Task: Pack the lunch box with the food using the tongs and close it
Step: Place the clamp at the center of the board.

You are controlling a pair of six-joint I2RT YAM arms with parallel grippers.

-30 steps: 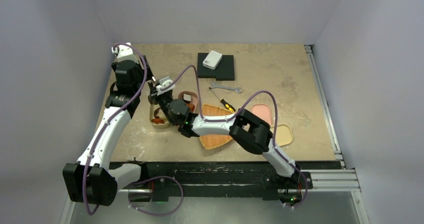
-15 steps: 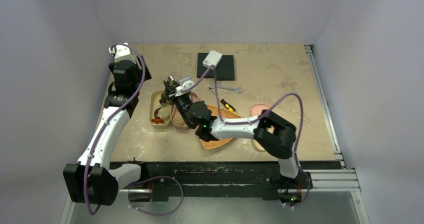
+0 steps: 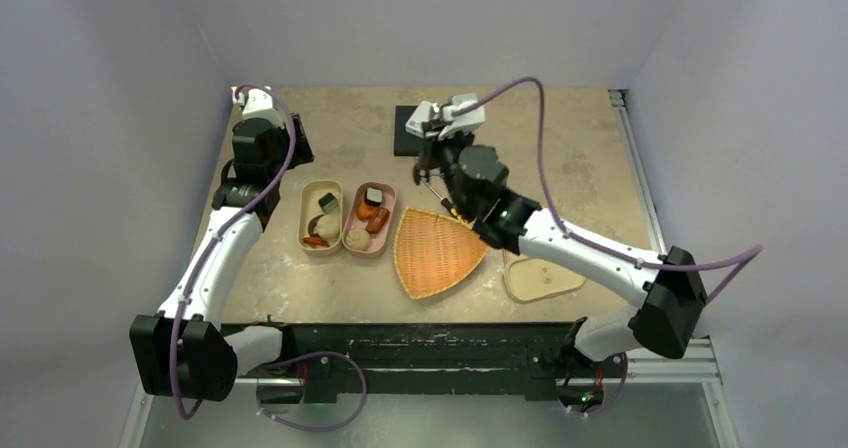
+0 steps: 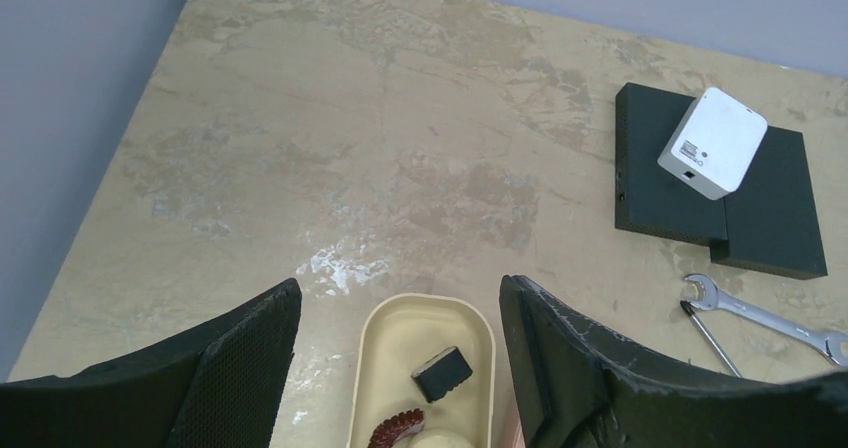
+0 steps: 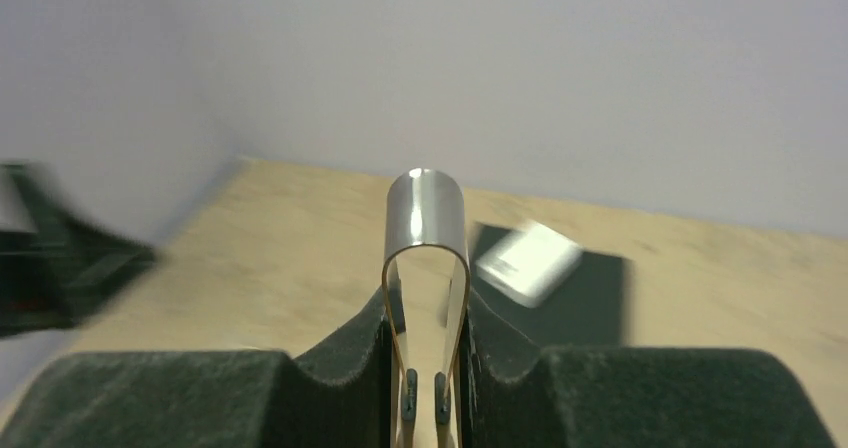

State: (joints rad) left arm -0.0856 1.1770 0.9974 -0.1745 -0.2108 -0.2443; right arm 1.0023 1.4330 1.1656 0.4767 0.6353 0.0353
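Food (image 3: 328,225) in boxes (image 3: 318,186) mid-worktop, lids (image 3: 543,279) still off; right claw (image 5: 425,373) grips tongs (image 5: 427,203), left claw (image 4: 400,343) agape.

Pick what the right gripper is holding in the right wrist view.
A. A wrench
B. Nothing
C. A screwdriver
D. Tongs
D: the right gripper is shut on the tongs, whose bent metal end stands up between its two dark fingers.
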